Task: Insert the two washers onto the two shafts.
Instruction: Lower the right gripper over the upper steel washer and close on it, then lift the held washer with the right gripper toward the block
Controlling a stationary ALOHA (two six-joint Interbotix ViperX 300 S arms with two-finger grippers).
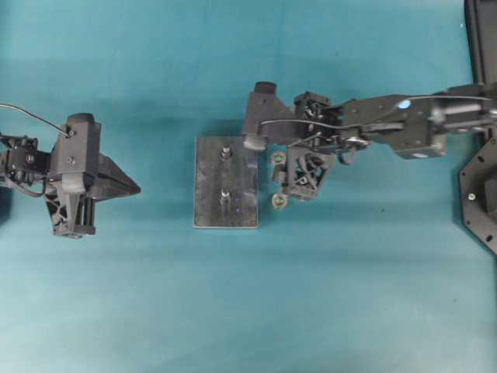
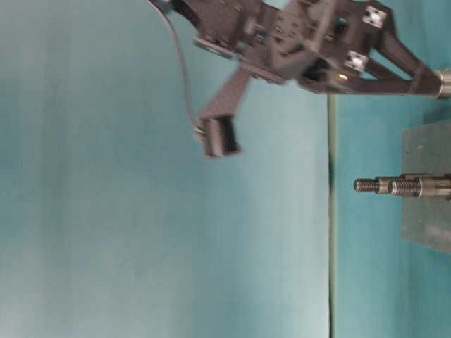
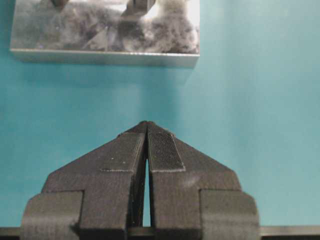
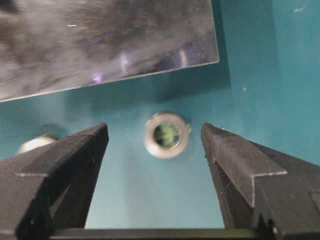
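Right gripper [image 4: 155, 150]: jaws spread wide, holding nothing; fingers [image 4: 65, 165] stand either side of the washer without touching it. In the overhead view the gripper [image 1: 277, 180] sits just beside the plate's right edge, pointing toward it.

Left gripper [image 3: 146, 131]: closed, fingertips pressed together, empty. Parked well apart from the plate on its left side [image 1: 130, 186], aimed at it.

Washer [image 4: 166, 135]: bright metal ring, lying flat on the teal table [image 1: 248, 311], between the open right fingers and just off the plate's near edge. A second roundish metal item [image 4: 35, 144] lies at the left of the right wrist view, partly behind the left finger; too blurred to identify. Overhead, two small ring-like pieces [image 1: 278, 158] [image 1: 277, 202] show beside the plate, but which is the washer I cannot tell there.

Plate [image 1: 225, 183]: grey metal block, flat on table. Carries two upright shafts [image 1: 225, 152] [image 1: 224, 194]; threaded tips visible in the table-level view [image 2: 384, 185]. No washer seen on either.

Progress: early. Washer not yet gripped, not lifted, not on a shaft. Judged step in hand: closing on the washer. Left to do: pick up, carry over a shaft, align the hole, lower on, release.

Handling note: a thin ring lying flat offers little edge to grip and may slip.
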